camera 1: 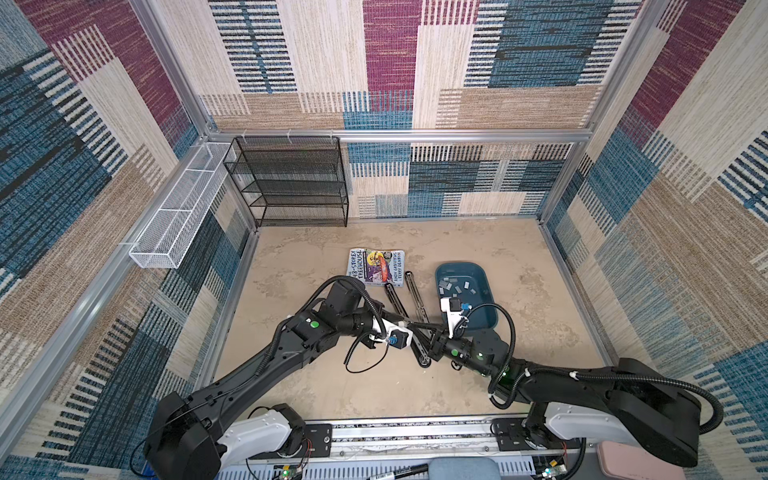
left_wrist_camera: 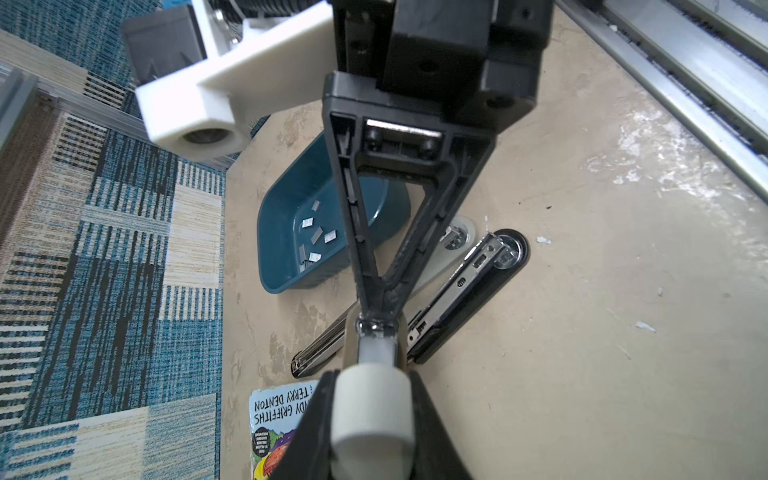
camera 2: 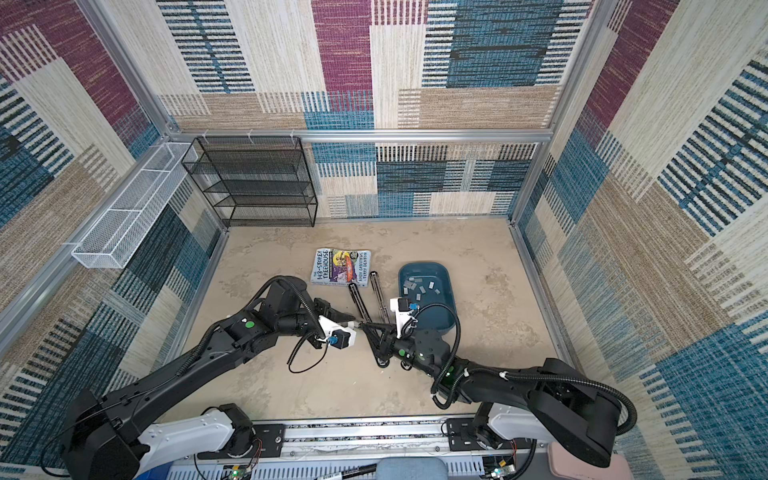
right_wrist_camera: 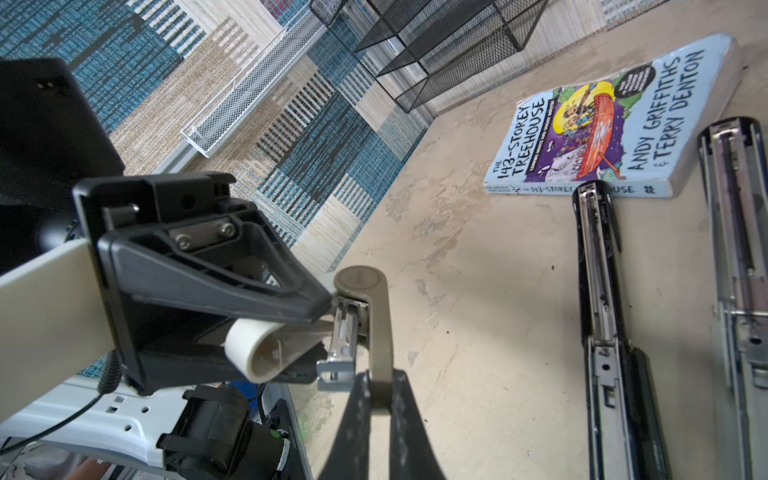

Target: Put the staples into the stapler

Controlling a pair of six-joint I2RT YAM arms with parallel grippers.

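— Blue tub (camera 1: 486, 318) on the right in both top views, with the staples (camera 1: 457, 286) loose on its floor, corralled so they can't scatter over the table (camera 1: 332, 395).
— And the arms?
— Nose to nose at mid-table. Left gripper (camera 1: 401, 322) and right gripper (camera 1: 416, 328) meet above two open staplers (camera 1: 417, 297) that lie hinged flat beside a book (camera 1: 376, 268). The staples sit beyond the right gripper, near it but apart. I see no strip in either hand.
— Left wrist view: what's the grip?
— Left fingers (left_wrist_camera: 307, 436) are pressed onto a white cylinder (left_wrist_camera: 372, 411). It belongs to the beige stapler (left_wrist_camera: 351, 338). Opposite, the right gripper's fingers are squeezed to a point on that stapler's arm. The staples show in the tub behind them, well apart.
— Why two holds on one stapler?
— My read: one hand steadies it while the other works it open, baring the channel for loading.
— Right wrist view?
— Right fingers (right_wrist_camera: 357, 415) are pinched flat on the beige arm, its round end just past them. The left gripper comes in from the side, right at the bare steel magazine (right_wrist_camera: 341, 332). Tub and staples are out of shot here, so a strip has yet to be fetched.
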